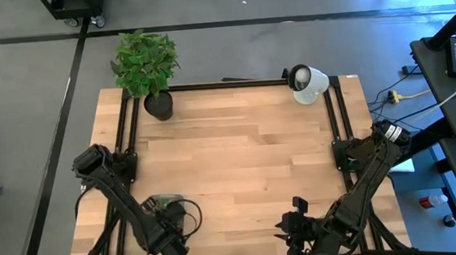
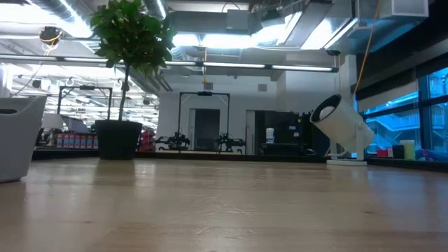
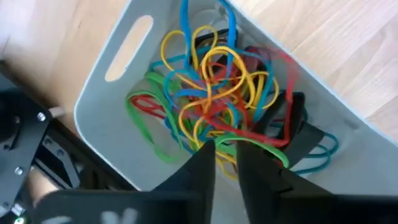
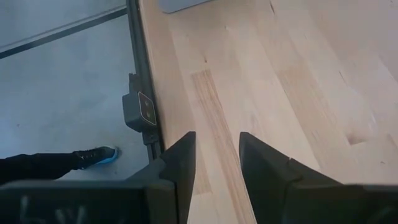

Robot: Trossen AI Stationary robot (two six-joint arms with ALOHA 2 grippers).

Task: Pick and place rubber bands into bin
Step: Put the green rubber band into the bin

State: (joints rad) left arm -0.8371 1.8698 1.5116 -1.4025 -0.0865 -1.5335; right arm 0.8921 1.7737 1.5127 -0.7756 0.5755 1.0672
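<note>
The bin (image 3: 112,93) is a pale grey tray with a slot handle. It sits near the table's near-left corner (image 1: 159,203), and its wall shows at the low view's left edge (image 2: 17,140). Inside lies a tangled pile of rubber bands (image 3: 211,93) in yellow, red, green, blue and black. My left gripper (image 3: 225,149) points down over the pile, fingers a narrow gap apart. My right gripper (image 4: 217,140) is open above bare wood by the table's near edge, right of centre (image 1: 298,207). My left gripper comes at the pile of rubber bands from above. A green band (image 3: 261,144) runs right past its fingertips, but I cannot tell whether the fingers touch or hold any band.
A potted plant (image 1: 152,68) stands at the far-left corner and a white lamp-like device (image 1: 308,83) at the far right. The wood between them lies bare. Beyond the near edge, the right wrist view shows the floor and a person's shoe (image 4: 93,154).
</note>
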